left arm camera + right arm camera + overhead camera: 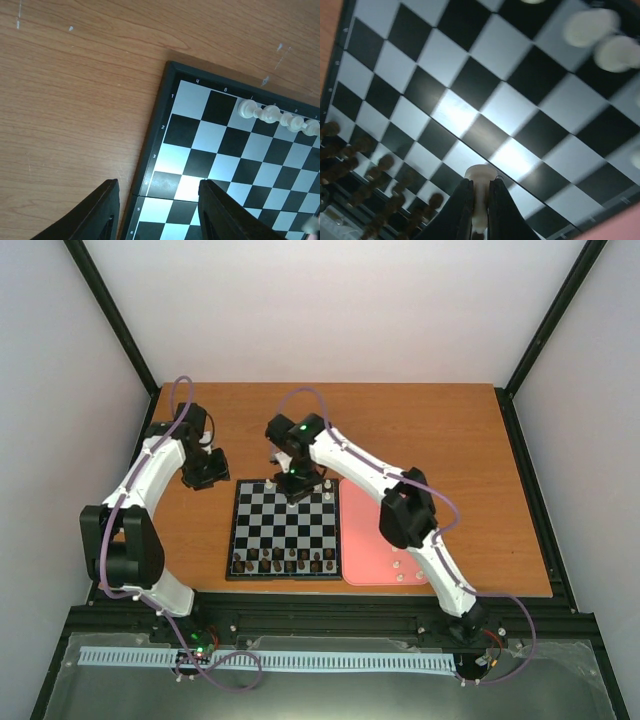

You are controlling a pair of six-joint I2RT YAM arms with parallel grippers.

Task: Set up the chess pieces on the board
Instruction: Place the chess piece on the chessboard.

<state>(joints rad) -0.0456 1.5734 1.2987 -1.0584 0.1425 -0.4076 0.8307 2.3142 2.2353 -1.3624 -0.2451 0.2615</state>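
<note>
Right gripper point(481, 192) clamped one white chess piece point(480, 173) over the board point(285, 527), far edge. Left gripper point(157, 182) hung open beside its far left corner.

I see the board point(285, 525) lying flat on the tabletop point(450, 440). It has black and pale grey squares and a black edge. A few tiny white chess pieces point(270, 114) stand in a row by its far edge. One white piece point(480, 172) is pinched in my right gripper point(480, 184) over the board. Some more sit on the pink tray point(365, 530).
</note>
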